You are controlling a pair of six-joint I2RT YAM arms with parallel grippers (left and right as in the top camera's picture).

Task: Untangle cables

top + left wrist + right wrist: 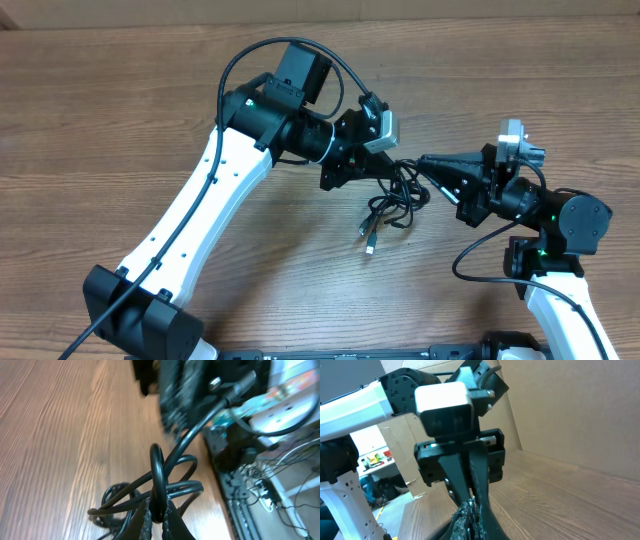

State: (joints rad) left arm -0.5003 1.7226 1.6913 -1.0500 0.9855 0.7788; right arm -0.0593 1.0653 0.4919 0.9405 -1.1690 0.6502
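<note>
The cables (392, 203) hang in a tangled bunch of black loops well above the table, with a silver-tipped plug (370, 246) at the near end. My left gripper (392, 166) is at the bunch's far edge. In the left wrist view my left gripper (159, 516) is shut on one upright black loop, and the other cables (131, 498) spread behind it. My right gripper (424, 160) points left, tip to tip with the left one. Seen from its own wrist, the right gripper (470, 512) is shut, and no cable shows between its pads.
The wooden table (120, 110) stretches out to the left and far side. In the left wrist view its edge (216, 485) runs close on the right, with wires and clutter beyond. A cardboard wall (580, 410) stands behind the table.
</note>
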